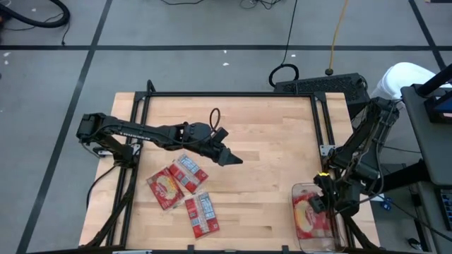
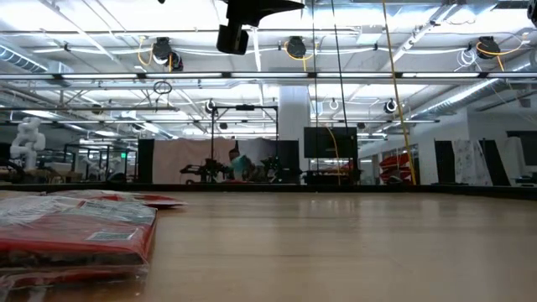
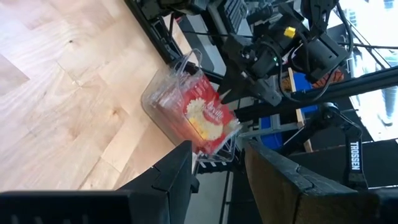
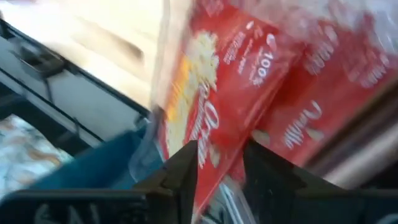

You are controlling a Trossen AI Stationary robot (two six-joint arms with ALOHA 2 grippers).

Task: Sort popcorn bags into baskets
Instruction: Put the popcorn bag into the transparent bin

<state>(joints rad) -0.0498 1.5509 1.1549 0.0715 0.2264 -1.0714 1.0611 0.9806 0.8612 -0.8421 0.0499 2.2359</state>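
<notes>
Lying in the clear basket (image 1: 302, 190) at the desk's near right corner are at least two popcorn bags, one with its popcorn picture facing up. In the left wrist view this bag (image 3: 208, 118) leans tilted inside the see-through basket (image 3: 163, 102), which stands at the edge of the wooden desk (image 1: 268, 141).

Three more popcorn bags lie on the left part of the desk, close together. One (image 1: 164, 188) shows the popcorn picture. The second (image 1: 188, 172) shows its white-grey panels and partly overlaps the first. The third (image 1: 202, 214) also shows the panels and lies just beside them, nearer to the desk's front edge. In the low view a wrapped red bag (image 2: 75, 235) fills the near left corner.

The right claw (image 1: 319, 204) is over the basket, just beside the bags. In its wrist view the two dark fingers (image 4: 186, 163) stand apart, with a red bag (image 4: 242, 81) right in front of them; I cannot tell if they touch it.

The left claw (image 1: 231, 159) hangs above the middle of the desk, apart from the three bags. Its fingers (image 3: 180, 165) are slightly apart and hold nothing.
</notes>
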